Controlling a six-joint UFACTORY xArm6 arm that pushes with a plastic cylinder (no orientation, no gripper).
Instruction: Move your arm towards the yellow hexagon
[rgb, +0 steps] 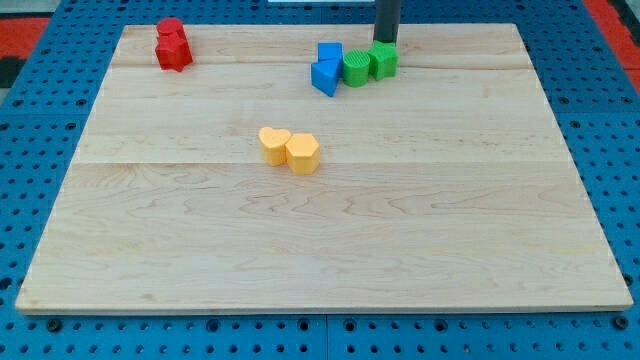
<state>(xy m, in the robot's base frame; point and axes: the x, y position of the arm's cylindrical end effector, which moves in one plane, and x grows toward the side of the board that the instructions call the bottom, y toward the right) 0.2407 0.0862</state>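
Two yellow blocks lie touching near the middle of the board. The right one (303, 153) looks like the yellow hexagon; the left one (274, 144) looks heart-shaped. My tip (385, 43) is at the view's top, just behind the right green block (383, 59), far up and to the right of the yellow blocks. A second green block (356, 68) touches it on the left. Two blue blocks (327, 68) sit left of the green ones.
Two red blocks (172, 44) sit stacked close together at the view's top left. The wooden board (320, 250) lies on a blue perforated table.
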